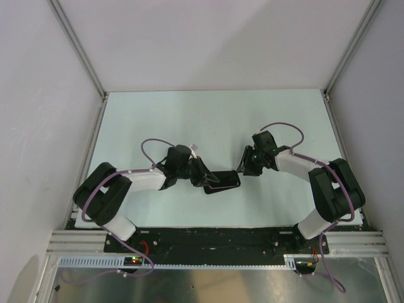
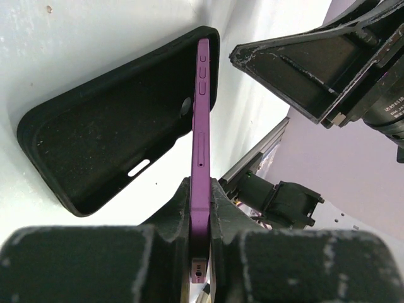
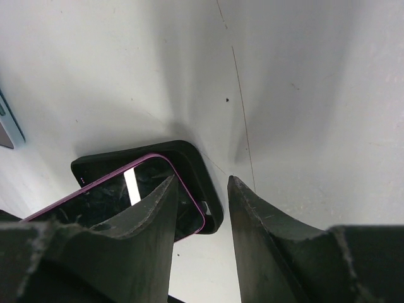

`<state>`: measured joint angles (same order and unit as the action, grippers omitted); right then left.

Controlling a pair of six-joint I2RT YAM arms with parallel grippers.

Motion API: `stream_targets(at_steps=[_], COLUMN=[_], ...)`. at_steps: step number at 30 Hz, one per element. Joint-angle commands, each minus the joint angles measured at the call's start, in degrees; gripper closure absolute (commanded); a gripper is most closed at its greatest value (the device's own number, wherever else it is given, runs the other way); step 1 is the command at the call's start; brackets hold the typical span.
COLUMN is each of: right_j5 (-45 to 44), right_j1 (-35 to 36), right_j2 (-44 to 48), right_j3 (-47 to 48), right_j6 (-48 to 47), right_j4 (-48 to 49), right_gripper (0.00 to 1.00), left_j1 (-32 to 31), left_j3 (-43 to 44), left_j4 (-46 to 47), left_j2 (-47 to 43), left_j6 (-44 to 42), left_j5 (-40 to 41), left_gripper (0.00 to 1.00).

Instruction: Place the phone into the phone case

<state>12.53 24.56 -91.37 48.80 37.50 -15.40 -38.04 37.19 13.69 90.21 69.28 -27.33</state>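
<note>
The purple phone [image 2: 201, 120] is seen edge on in the left wrist view. My left gripper [image 2: 201, 186] is shut on its near end. Its far end rests inside the far end of the black phone case [image 2: 95, 136], which lies open side up on the table. From above, phone and case [image 1: 222, 182] sit between the two arms, with the left gripper [image 1: 206, 176] on their left. My right gripper [image 1: 242, 168] is partly closed at their right end. In its own view the right gripper [image 3: 202, 180] straddles the case's corner [image 3: 205, 183], beside the phone's dark screen [image 3: 101, 196], holding nothing.
The white table mat [image 1: 208, 120] is bounded by grey walls and metal corner rails [image 1: 77, 47]. The arm bases stand on a black plate [image 1: 208, 238] at the near edge. One right finger [image 2: 297, 72] hangs close to the phone's far end.
</note>
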Motion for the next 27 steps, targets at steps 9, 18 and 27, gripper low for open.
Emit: stream_targets(at_steps=[9, 18, 27], right_j5=[0.25, -0.01, -0.88], right_j1=[1.16, 1.67, 2.24], right_j2=[-0.65, -0.81, -0.56], right_j3=[-1.16, -1.83, -2.12], right_j6=[0.65, 1.09, 0.88], right_j4=[2.52, 3.47, 3.22], right_gripper=[0.59, 0.59, 0.59], left_j1=[-0.83, -2.41, -2.33], left_j3=[4.61, 6.07, 6.54], left_j4=[3.05, 3.05, 2.94], left_j2=[5.8, 9.82, 11.76], left_j6=[-0.22, 0.19, -2.02], left_j5=[-1.98, -1.64, -1.44], left_gripper=[1.0, 1.0, 1.0])
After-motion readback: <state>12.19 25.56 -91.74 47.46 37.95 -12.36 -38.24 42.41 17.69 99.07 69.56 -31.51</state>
